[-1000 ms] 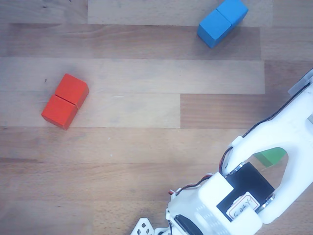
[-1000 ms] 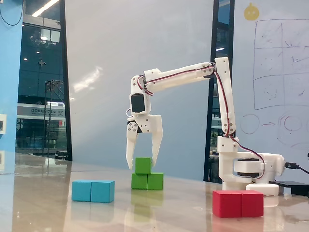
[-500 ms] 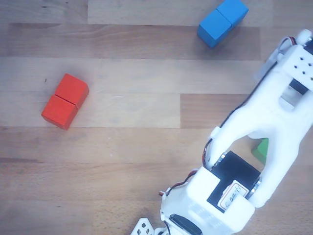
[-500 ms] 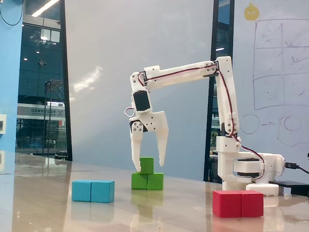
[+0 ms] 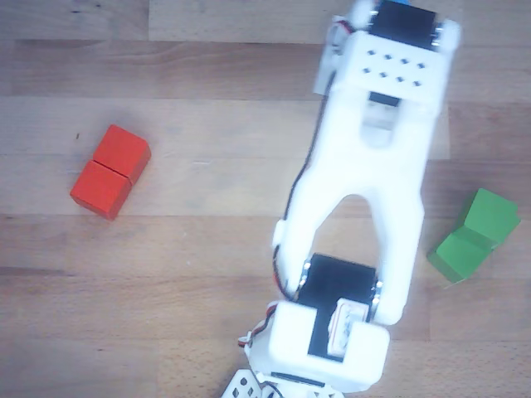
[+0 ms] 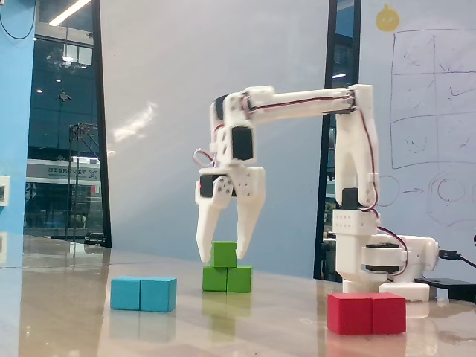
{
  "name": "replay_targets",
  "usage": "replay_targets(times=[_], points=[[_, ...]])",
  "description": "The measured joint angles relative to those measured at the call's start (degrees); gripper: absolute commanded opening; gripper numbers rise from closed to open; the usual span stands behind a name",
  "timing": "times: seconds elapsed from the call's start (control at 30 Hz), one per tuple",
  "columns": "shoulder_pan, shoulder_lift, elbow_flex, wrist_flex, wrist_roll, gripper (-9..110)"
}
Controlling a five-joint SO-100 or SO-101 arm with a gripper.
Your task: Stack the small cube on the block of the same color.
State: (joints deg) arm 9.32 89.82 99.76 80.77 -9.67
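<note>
The small cube (image 6: 223,254) is bright green and rests on one end of the green two-segment block (image 6: 227,279). In the other view, seen from above, the cube (image 5: 491,214) sits on the block (image 5: 454,254) at the right edge. My gripper (image 6: 221,258) is open and holds nothing. In the fixed view its fingers hang down on either side of the cube. From above, the arm's wrist (image 5: 390,75) is well left of the green stack and apart from it. The fingertips are hidden under the wrist there.
A red two-segment block (image 5: 109,172) lies at the left, and it appears low on the right in the fixed view (image 6: 367,313). A blue two-segment block (image 6: 143,294) lies at the left of the fixed view; from above the arm covers it almost wholly. The arm's base (image 6: 375,260) stands behind.
The arm has swung leftward in the top-down view, away from the green stack. The open gripper rose slightly. The small cube stays on the green block.
</note>
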Motion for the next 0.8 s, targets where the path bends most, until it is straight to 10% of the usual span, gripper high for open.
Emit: replay_targets(times=[0.8], points=[[-13.7,60.8,64.9,-35.0,0.0,0]])
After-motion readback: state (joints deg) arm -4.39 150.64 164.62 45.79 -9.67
